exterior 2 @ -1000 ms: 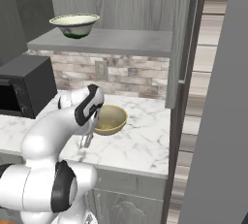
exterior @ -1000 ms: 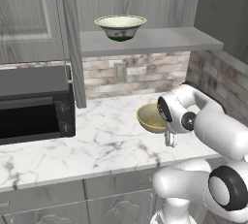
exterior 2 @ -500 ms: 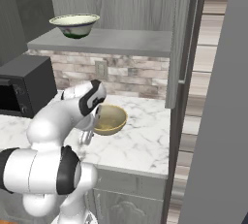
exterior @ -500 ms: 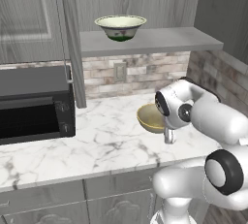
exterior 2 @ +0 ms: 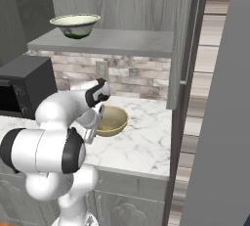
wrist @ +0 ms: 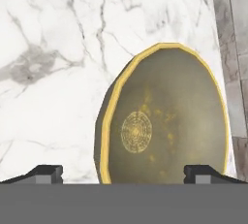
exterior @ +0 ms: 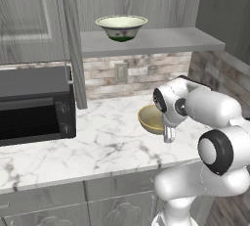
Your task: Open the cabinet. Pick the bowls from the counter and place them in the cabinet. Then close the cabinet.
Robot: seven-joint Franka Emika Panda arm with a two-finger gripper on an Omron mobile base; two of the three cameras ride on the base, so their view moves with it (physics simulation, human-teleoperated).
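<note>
Veined marble counter [exterior: 97, 142], wood-grain cabinet [exterior: 29, 19], glossy bowl [wrist: 164, 121]

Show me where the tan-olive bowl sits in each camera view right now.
Left base view: tan-olive bowl right of centre on the counter, beside the hand.
Right base view: left of centre.
Hand view: lower centre-right.
Shared landmark: the marble under it.

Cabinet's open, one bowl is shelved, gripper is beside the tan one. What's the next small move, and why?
Probably move toward the tan bowl's near rim. The gripper is open, with both fingertips still outside the tan bowl, short of its near rim. Closing astride that rim should pinch the wall for lifting to the cabinet shelf.
</note>
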